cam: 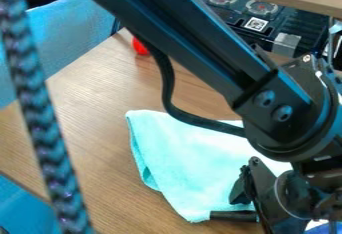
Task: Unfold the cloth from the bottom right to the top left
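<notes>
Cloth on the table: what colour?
The cloth is light turquoise, showing best in the camera view.

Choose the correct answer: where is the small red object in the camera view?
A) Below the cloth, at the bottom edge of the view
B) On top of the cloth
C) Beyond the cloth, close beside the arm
C, because the red object shows higher in the view than the cloth, right next to the arm.

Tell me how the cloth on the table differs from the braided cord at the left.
The cloth is broad and smooth-looking; the cord is long, narrow and braided. The cloth is pale turquoise, while the cord is darker, with purple flecks. The cloth lies on the table; the cord crosses the view from top to bottom. Both have bluish tones.
</notes>
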Robot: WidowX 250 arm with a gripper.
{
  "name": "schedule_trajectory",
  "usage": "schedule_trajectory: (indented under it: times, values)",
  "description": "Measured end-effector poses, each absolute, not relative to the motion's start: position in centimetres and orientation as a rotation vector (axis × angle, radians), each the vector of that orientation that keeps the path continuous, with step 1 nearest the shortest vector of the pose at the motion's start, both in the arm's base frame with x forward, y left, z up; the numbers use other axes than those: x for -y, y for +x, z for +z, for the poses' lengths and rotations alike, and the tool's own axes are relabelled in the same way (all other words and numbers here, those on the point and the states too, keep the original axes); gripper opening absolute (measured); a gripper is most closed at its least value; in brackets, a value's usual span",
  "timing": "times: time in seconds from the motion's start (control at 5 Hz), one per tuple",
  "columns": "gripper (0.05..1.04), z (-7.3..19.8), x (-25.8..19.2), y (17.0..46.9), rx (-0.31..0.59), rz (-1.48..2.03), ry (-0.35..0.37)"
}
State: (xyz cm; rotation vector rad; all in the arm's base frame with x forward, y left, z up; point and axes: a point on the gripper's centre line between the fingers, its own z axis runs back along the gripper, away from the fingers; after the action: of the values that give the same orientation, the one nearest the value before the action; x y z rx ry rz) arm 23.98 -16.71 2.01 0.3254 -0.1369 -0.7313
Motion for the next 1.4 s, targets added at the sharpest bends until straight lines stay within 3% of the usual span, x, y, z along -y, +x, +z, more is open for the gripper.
schedule_trajectory:
  times: [0.4,0.6,0.8,1.2,1.4]
  values:
    - [0.361,1.7,16.7,24.0,0.133,-0.721,0.315]
    - [0.17,1.6,16.8,24.0,0.133,-0.728,0.305]
    - [0.08,2.6,16.5,24.1,0.149,-0.731,0.269]
    - [0.069,6.9,13.0,26.0,0.163,-0.592,0.136]
    - [0.069,8.5,11.0,27.9,0.131,-0.512,0.129]
